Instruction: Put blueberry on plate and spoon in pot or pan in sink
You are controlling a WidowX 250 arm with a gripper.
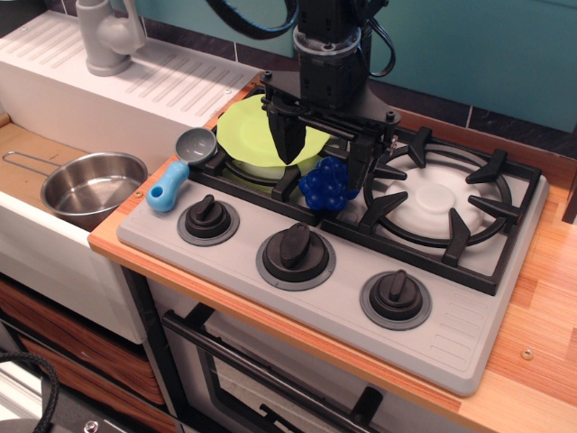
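Oven door handle [270,379] sits lowest in your view, under the wooden worktop [550,298]. Above it you have three dark knobs [296,248] along the grey stove top [451,334].

Spoon [178,167]: blue handle on the stove's left edge, grey bowl against the left burner grate [261,176].

Blueberry [326,183]: on the grate between the two burners, just beside the plate [252,131], which lies on the left burner.

Claw [326,155]: spread wide, one finger [290,135] over the plate, the other right of the berries, gripping nothing, and blocking your sight of the plate's right edge.

Pot [90,188]: in the sink [36,225], well left of the stove, wire handle pointing left. Faucet [108,36] stands behind on the ribbed drainboard [171,81].

No writing is readable.
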